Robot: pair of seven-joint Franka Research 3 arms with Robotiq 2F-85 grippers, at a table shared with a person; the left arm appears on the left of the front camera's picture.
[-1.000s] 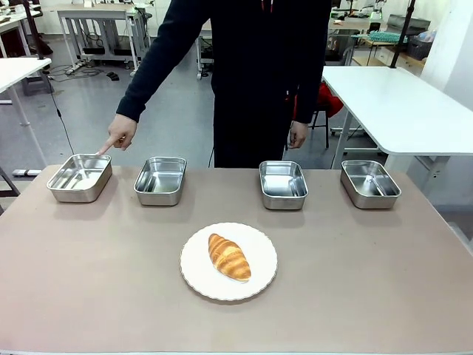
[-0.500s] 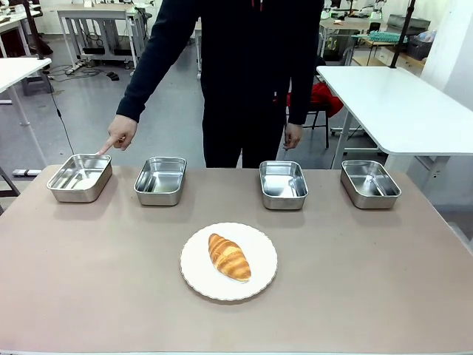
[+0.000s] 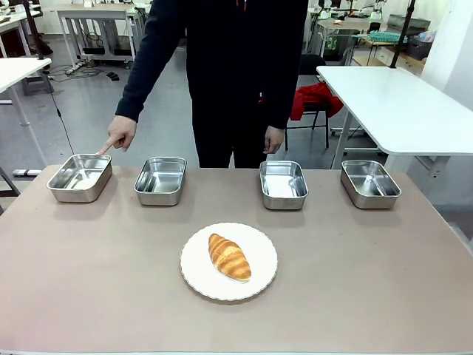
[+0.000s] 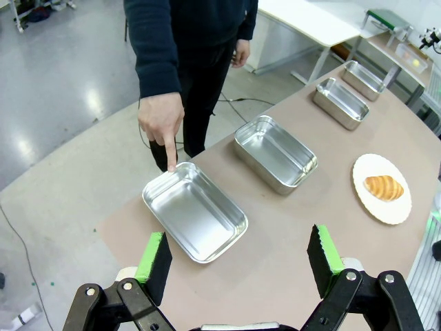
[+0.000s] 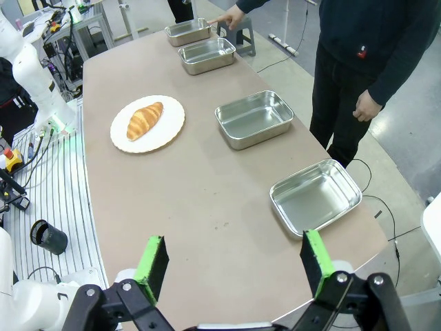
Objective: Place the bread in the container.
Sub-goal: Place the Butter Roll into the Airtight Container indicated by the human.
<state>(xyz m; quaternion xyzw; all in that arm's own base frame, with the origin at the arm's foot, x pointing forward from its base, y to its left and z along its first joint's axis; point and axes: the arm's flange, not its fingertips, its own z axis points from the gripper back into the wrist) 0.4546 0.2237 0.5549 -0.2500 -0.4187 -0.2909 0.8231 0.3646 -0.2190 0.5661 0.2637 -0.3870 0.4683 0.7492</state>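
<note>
Front view: the bread (image 3: 229, 257) lies on a white plate (image 3: 194, 279) on the bench (image 3: 369, 281).
A person's hand (image 3: 120, 133) points a finger at the leftmost container (image 3: 80, 177); left jaws and right jaws stand spread, holding nothing.

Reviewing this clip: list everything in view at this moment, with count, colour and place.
bread: one, golden-brown, lying on the plate
plate: one, white, round, middle of the table
container: one, shiny steel, empty, leftmost in the far row
other pans: three, shiny steel, empty, same row, to the container's right
table: one, tan
white tables: several, behind the person
person's pointing hand: one, fingertip at the container's far rim
person's other hand: one, hanging at the side
left hand: one, black with green pads, open, above the container's end of the table
right hand: one, same colours, open, above the opposite end
</note>
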